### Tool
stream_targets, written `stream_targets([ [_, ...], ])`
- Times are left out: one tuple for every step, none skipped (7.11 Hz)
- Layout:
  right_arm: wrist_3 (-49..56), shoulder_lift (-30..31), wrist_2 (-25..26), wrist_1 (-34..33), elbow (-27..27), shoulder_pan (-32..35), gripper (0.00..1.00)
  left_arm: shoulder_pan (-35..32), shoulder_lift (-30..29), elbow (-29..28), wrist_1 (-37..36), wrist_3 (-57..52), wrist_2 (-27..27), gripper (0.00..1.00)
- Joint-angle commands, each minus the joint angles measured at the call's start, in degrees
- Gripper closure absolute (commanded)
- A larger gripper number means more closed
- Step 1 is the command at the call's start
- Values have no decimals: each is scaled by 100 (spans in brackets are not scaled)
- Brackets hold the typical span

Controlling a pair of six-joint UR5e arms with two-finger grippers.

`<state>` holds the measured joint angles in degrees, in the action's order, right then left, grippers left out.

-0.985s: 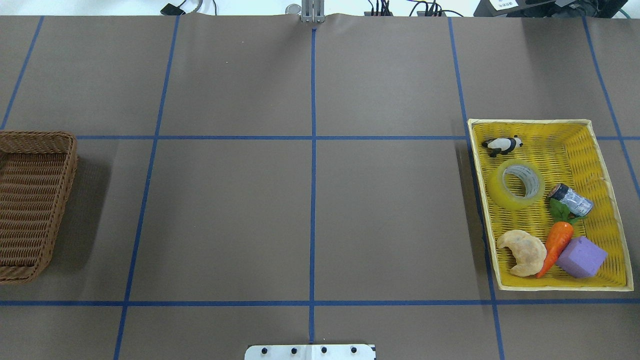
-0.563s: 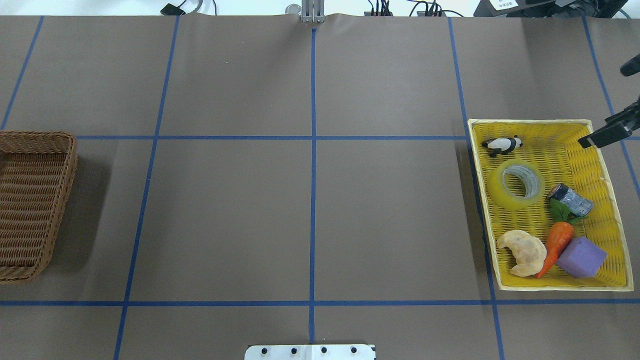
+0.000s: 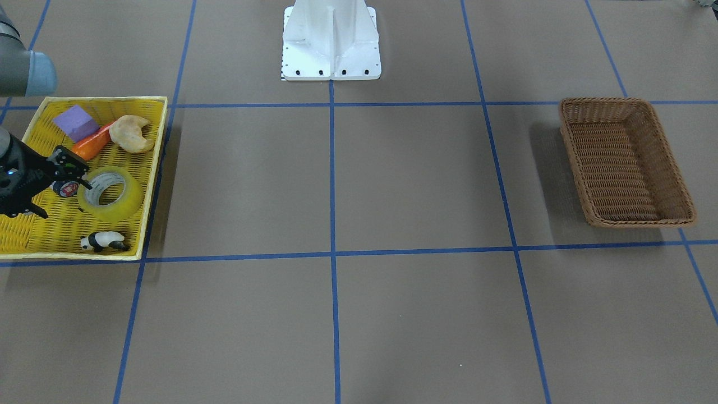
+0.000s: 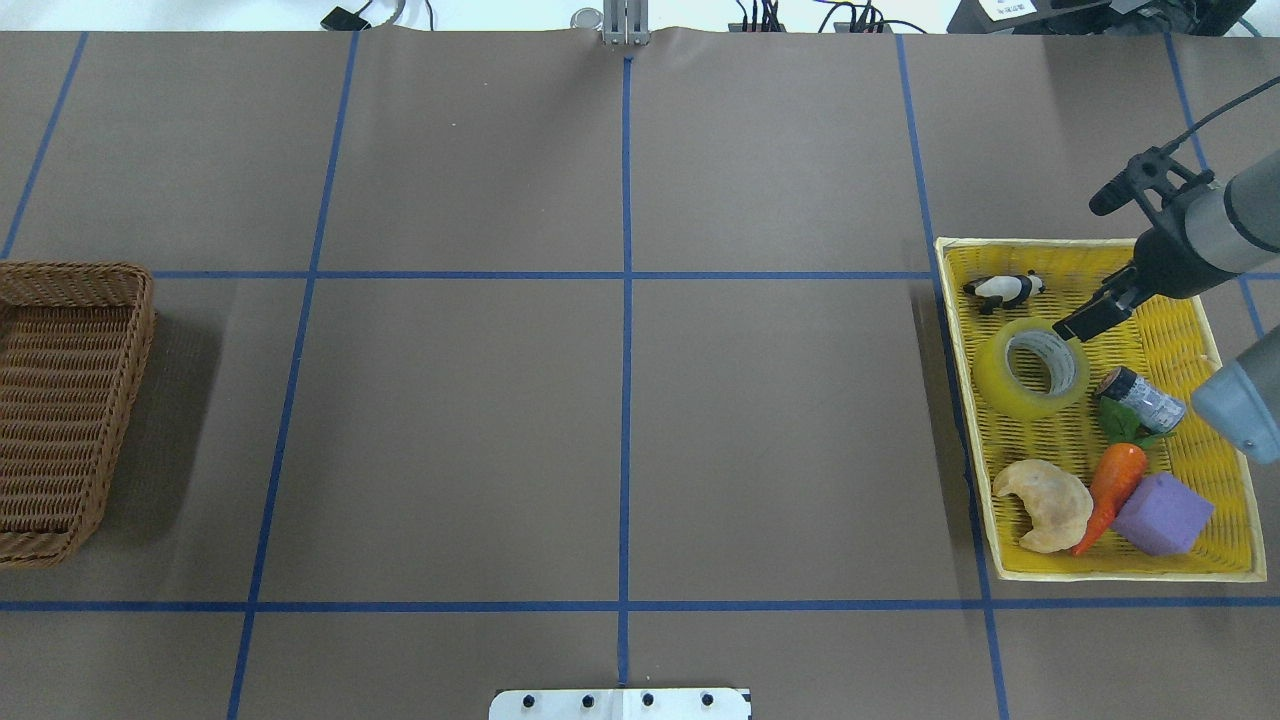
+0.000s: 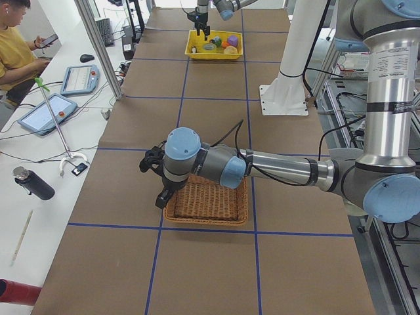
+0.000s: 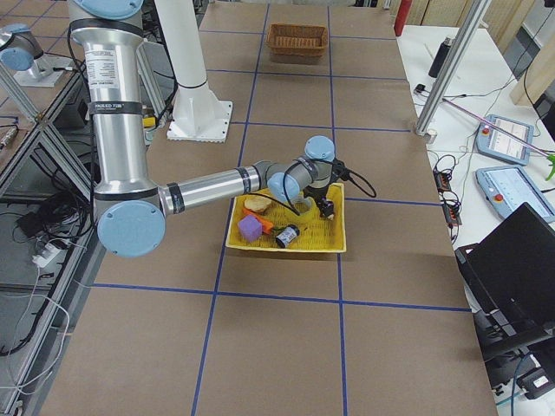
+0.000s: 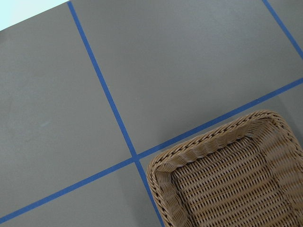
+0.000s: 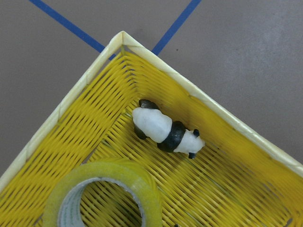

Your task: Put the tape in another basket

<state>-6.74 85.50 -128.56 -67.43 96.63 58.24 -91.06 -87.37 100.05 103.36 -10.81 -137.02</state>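
The tape (image 4: 993, 378), a yellow translucent ring with a white core, lies flat in the yellow woven tray (image 4: 1218, 400) at the table's right. It also shows in the front view (image 3: 122, 205) and the right wrist view (image 8: 105, 169). My right gripper (image 4: 1078, 322) hangs open and empty just above the tape's far right edge, as the front view (image 3: 66, 197) shows too. The brown wicker basket (image 4: 138, 330) stands empty at the far left. My left gripper (image 5: 163, 195) hovers by the basket's corner (image 7: 203, 150); it is open.
The tray also holds a toy panda (image 4: 1005, 289), a silver-blue cylinder (image 4: 1145, 401), a carrot (image 4: 1110, 493), a purple block (image 4: 1162, 514) and a croissant (image 4: 1045, 505). Blue tape lines grid the brown table. The robot base (image 3: 331, 45) stands at the near middle edge.
My right arm has come in from the right edge and moved its gripper leftward over the tray to just beside the tape. Nothing in the tray has moved.
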Motion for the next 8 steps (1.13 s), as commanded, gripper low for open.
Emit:
stream_targets([
  [-3, -112, 24, 2, -373, -224, 0, 0, 0, -3, 0, 0, 0, 1],
  [-3, -103, 24, -7, -382, -268, 3, 0, 0, -3, 0, 9, 0, 1],
  [23, -95, 33, 2, -365, -278, 51, 0, 0, -3, 0, 9, 0, 1],
  [67, -95, 33, 2, -365, -286, 90, 0, 0, -3, 0, 9, 0, 1],
  [76, -95, 42, -7, -312, -278, 100, 0, 0, -3, 0, 9, 0, 1],
  [85, -95, 42, -7, -303, -278, 100, 0, 0, -3, 0, 9, 0, 1],
  [85, -86, 42, -7, -294, -278, 100, 0, 0, -3, 0, 9, 0, 1],
  [102, -86, 33, -7, -242, -260, 100, 0, 0, -3, 0, 9, 0, 1],
])
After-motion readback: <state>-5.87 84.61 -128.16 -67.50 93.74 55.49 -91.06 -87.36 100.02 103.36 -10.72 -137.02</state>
